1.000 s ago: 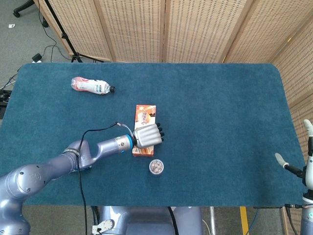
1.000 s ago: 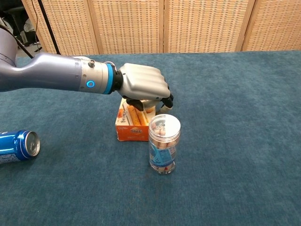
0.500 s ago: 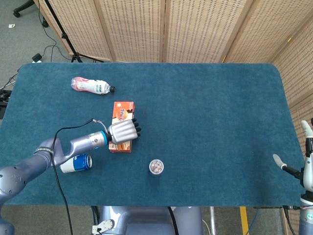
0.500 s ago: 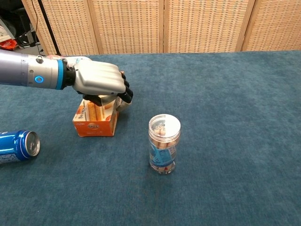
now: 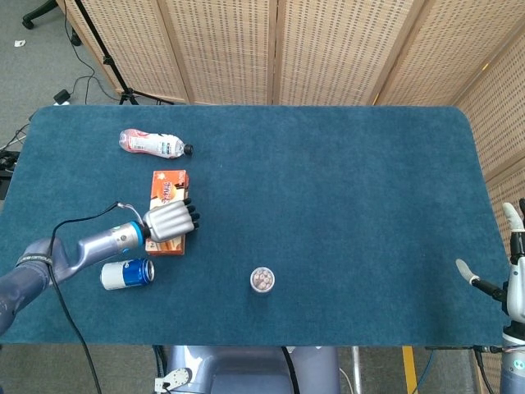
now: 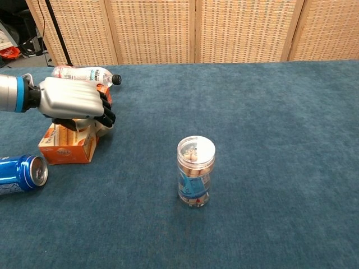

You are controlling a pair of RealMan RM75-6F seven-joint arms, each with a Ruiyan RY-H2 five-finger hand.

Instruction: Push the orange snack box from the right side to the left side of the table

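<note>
Slid further left, orange snack box (image 5: 166, 212) lies half-hidden under left robot hand (image 5: 171, 219), seemingly gripping it

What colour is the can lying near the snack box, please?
Blue with a silver top, the can shows best in the chest view.

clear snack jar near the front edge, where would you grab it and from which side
Wrap the clear snack jar around its cylindrical body, below the white lid. It stands upright and alone on the blue table, so a side approach suits it. I would come from its left, since the left robot hand is nearer, though it now rests on the orange snack box.
</note>
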